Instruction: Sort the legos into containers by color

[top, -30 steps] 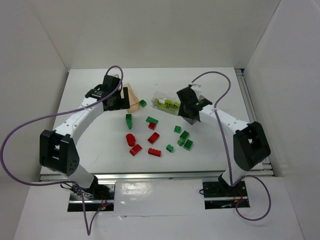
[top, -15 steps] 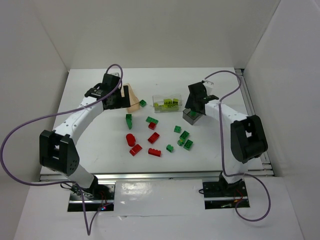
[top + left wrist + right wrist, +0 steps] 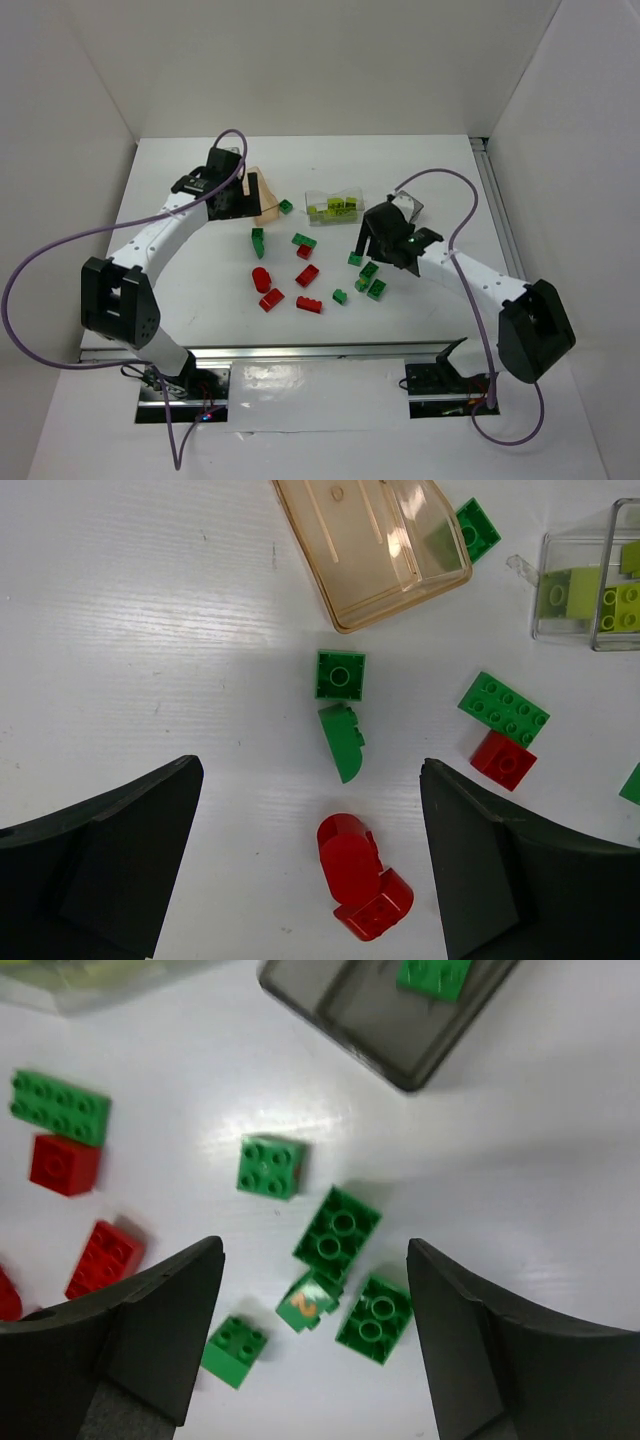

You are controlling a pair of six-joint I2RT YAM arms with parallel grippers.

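Note:
My left gripper hangs open above a red curved lego and two dark green legos, just short of the peach container. My right gripper is open and empty over a cluster of several green legos. Beyond it stands the smoky grey container with one green lego inside. The clear container holds yellow-green legos. Red legos lie mid-table.
A green plate and a small red brick lie between the two arms. One green brick sits against the peach container's right side. White walls enclose the table on three sides.
My right gripper has opened and swung from over the smoky container toward the near left, above the green cluster. The left arm has not moved.

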